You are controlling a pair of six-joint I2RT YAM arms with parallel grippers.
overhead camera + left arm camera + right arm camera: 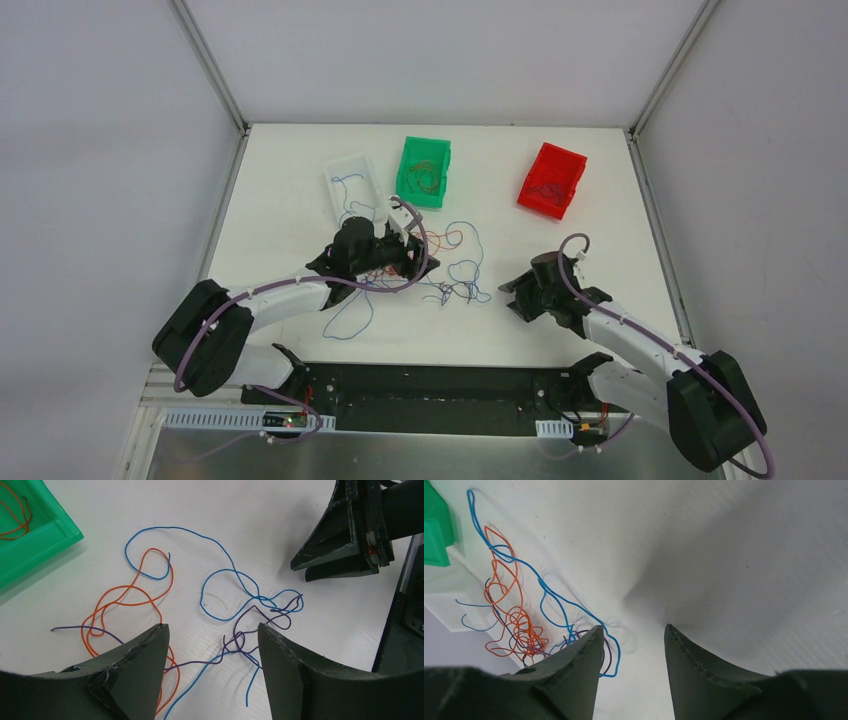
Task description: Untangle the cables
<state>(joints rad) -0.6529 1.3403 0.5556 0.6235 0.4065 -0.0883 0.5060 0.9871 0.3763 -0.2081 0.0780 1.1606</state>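
Note:
The cables (455, 280) lie as a loose tangle of thin blue, orange and purple strands on the white table, mid-table between the two arms. My left gripper (412, 262) hovers at the tangle's left side. In the left wrist view it (211, 626) stands open, with a small purple and blue knot (240, 641) on the table between its fingers, ungripped. My right gripper (508, 298) is to the right of the tangle. In its wrist view it (633, 627) is open over bare table, and a blue loop (616, 655) passes beside its left finger.
Three bins stand at the back: a white one (372, 170) holding a blue wire, a green one (424, 142) with orange wires, and a red one (560, 152) with dark wires. A long blue strand (350, 322) trails toward the near edge, under the left arm.

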